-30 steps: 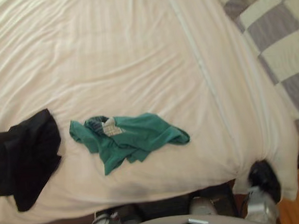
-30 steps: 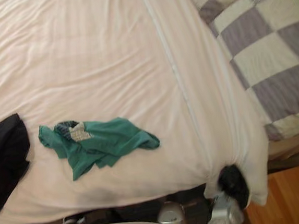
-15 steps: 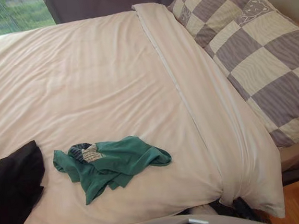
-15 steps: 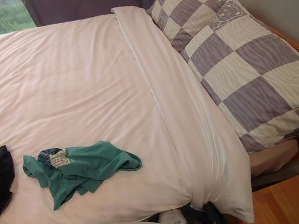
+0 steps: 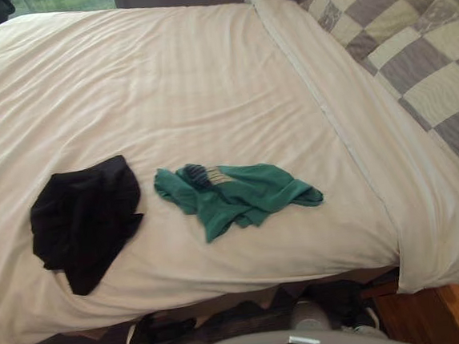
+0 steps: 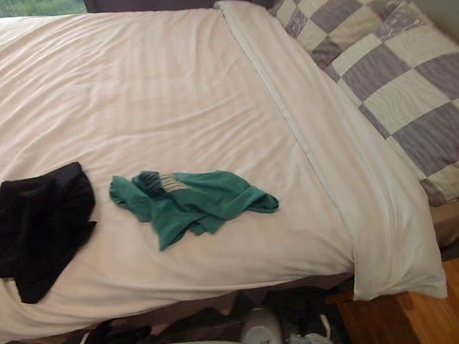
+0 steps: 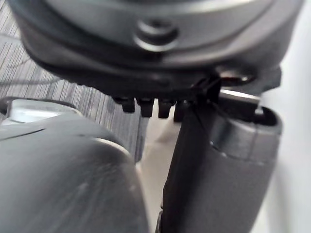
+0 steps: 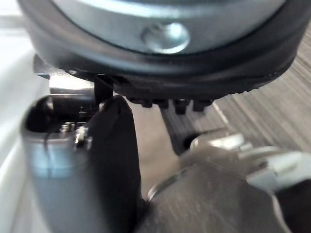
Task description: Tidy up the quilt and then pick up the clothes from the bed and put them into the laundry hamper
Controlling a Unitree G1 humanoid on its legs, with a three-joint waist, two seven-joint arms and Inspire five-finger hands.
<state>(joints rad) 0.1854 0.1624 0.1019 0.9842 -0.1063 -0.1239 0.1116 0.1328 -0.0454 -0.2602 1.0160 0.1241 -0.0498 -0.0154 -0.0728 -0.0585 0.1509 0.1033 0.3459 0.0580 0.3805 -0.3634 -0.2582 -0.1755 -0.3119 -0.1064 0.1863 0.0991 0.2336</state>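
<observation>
The white quilt (image 5: 206, 85) lies spread flat over the bed, its near right corner hanging over the bed's edge (image 6: 398, 262). On its near part a crumpled black garment (image 5: 85, 217) lies to the left. A crumpled green garment (image 5: 236, 195) lies to the right of it, a hand's width apart. Both hands hang low beside the bed, away from the clothes. My left hand (image 7: 146, 48) has its fingers straight over striped grey carpet and holds nothing. My right hand (image 8: 160, 58) also has straight fingers and is empty, next to the quilt's white side.
A grey-and-cream checked pillow (image 5: 421, 67) lies at the right end of the bed beyond the quilt's folded edge. A wooden bedside table shows at the lower right, grey carpet (image 7: 97, 97) below the bed's near edge. A window (image 6: 30, 4) is beyond the far side.
My right hand has let go of the quilt's near right corner and opened. The head camera has swung, so the whole picture has shifted; the clothes lie as before.
</observation>
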